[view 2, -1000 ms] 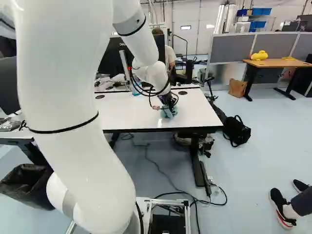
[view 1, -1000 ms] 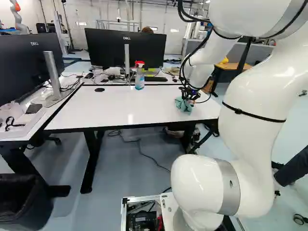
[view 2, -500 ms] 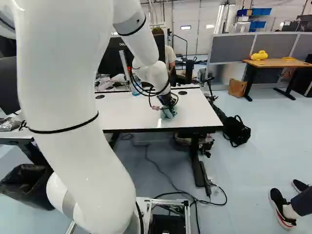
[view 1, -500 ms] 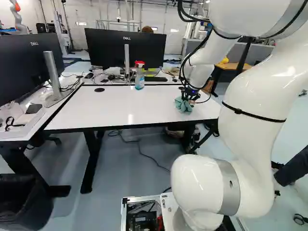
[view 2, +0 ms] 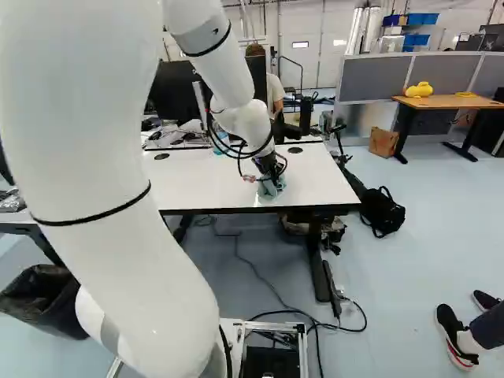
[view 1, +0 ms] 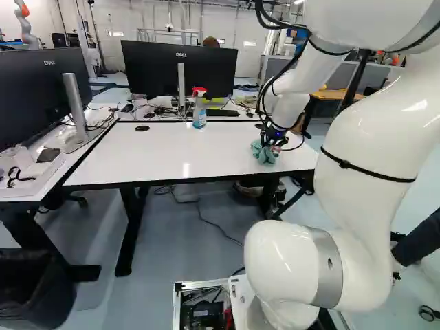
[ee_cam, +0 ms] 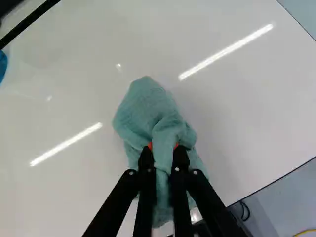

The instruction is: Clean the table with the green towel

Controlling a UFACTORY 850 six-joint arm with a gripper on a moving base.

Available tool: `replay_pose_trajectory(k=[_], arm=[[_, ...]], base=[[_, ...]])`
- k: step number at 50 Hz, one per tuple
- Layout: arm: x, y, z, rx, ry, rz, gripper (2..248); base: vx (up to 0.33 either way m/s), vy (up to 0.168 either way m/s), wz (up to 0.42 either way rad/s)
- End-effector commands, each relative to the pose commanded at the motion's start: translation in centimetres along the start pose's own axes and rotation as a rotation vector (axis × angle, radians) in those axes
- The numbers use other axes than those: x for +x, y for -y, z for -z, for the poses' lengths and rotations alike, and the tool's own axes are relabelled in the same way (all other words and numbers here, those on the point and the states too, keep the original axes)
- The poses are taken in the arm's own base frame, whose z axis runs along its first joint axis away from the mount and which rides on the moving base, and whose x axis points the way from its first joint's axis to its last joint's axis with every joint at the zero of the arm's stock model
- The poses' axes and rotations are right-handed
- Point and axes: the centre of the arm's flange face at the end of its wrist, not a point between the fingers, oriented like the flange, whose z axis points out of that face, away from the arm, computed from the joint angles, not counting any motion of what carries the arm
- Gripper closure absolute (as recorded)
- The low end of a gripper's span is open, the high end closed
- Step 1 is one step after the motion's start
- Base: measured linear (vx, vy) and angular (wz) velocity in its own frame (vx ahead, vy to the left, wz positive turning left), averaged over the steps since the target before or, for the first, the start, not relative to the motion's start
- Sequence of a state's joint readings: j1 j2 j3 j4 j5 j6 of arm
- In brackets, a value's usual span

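Note:
At the right part of the white table (view 1: 172, 148), my gripper (view 1: 267, 143) points down in the left base view, low over the top. Bunched under it is the green towel (view 1: 261, 154), seen in the right base view as well. In the wrist view the gripper (ee_cam: 164, 148) is shut on the towel (ee_cam: 148, 106), whose folds are pinched between the two orange pads and spread out ahead of and beneath the fingers. The towel lies against the tabletop, not far from the table's near edge.
A spray bottle with a red head (view 1: 199, 110) stands at the table's back edge, before a monitor (view 1: 180, 69). Another monitor (view 1: 34, 93) stands on the left desk. Another robot (view 1: 26, 24) is far back. A black bin (view 1: 31, 289) sits on the floor.
My arm has shifted slightly, its upper links a little right in the left base view and left in the right base view. The gripper and towel have moved only slightly on the table.

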State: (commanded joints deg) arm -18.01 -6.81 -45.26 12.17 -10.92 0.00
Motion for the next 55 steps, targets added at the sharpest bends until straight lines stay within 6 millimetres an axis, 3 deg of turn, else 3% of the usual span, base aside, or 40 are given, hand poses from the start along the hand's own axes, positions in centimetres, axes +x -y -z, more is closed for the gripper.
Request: replay_pose_trajectory(k=[21, 39, 55], arm=[[-1.1, -3.1, 1.0, -0.029, -0.004, -0.056, 213], [1.0, -5.5, 0.3, -0.053, -0.016, -0.105, 213], [3.7, -5.4, -1.1, -0.052, -0.025, -0.106, 213]], base=[[0.0, 0.0, 0.0], [0.0, 0.0, 0.0], [0.0, 0.0, 0.0]])
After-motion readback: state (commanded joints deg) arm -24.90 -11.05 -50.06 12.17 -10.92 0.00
